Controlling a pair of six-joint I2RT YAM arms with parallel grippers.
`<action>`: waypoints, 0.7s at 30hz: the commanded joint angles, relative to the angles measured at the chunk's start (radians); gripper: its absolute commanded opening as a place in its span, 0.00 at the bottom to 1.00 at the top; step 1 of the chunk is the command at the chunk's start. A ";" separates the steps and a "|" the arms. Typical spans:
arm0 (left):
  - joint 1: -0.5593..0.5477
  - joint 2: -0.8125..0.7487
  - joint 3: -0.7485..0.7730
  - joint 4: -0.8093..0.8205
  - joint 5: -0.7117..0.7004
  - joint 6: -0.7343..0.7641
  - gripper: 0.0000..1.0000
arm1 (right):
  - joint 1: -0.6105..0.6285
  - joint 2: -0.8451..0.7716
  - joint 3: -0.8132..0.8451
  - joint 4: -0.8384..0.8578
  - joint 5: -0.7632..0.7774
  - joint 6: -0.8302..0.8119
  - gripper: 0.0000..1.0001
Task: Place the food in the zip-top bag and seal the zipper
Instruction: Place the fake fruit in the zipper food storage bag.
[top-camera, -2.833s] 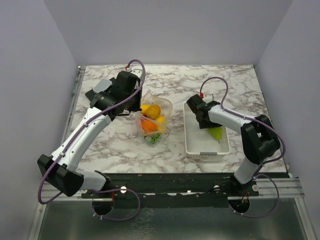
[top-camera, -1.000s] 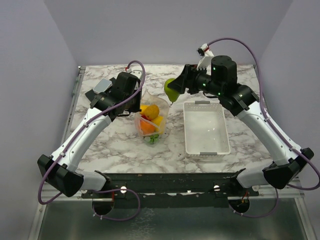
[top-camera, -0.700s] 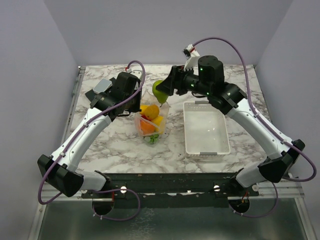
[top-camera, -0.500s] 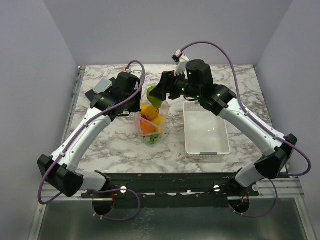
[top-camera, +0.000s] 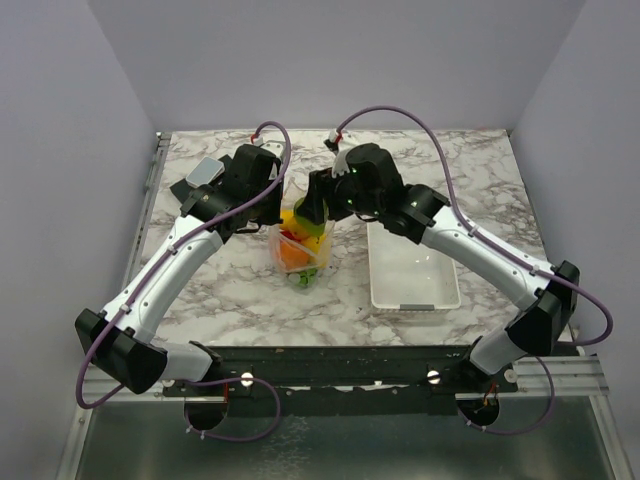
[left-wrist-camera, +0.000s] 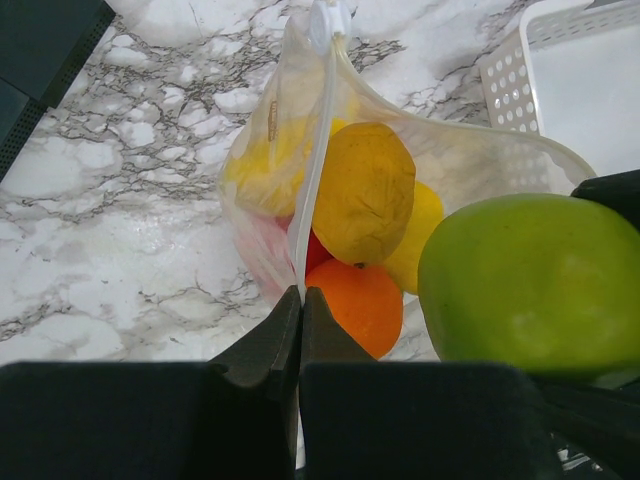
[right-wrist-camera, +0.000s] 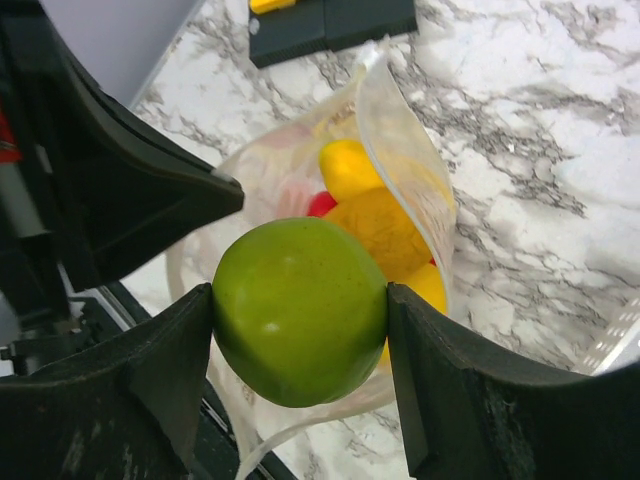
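Left end effector (left-wrist-camera: 300, 312): jaws pinched together on the zipper (left-wrist-camera: 318, 150) edge of the zip-top bag (left-wrist-camera: 255, 200), which stands on the bench (left-wrist-camera: 120, 230). Right end effector (right-wrist-camera: 300, 330): spread fruit-wide, gripping green food (right-wrist-camera: 300, 300) at the bag mouth. Yellow, orange, red pieces (left-wrist-camera: 365, 190) lie inside.

Top view high above the near edge, looking down on the whole table (top-camera: 230, 290), left wrist view close, facing the bag (left-wrist-camera: 262, 160) mouth, right wrist view close above the green fruit (right-wrist-camera: 300, 310), all three sharing bag and fruit.
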 joint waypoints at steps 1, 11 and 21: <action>0.000 -0.012 -0.006 0.023 0.017 0.003 0.00 | 0.018 0.017 -0.055 -0.011 0.086 -0.026 0.59; 0.000 -0.003 -0.004 0.025 0.020 0.001 0.00 | 0.032 -0.002 -0.083 0.000 0.129 -0.021 0.89; 0.000 -0.005 -0.012 0.029 0.018 -0.003 0.00 | 0.034 -0.075 -0.052 -0.022 0.109 -0.004 0.95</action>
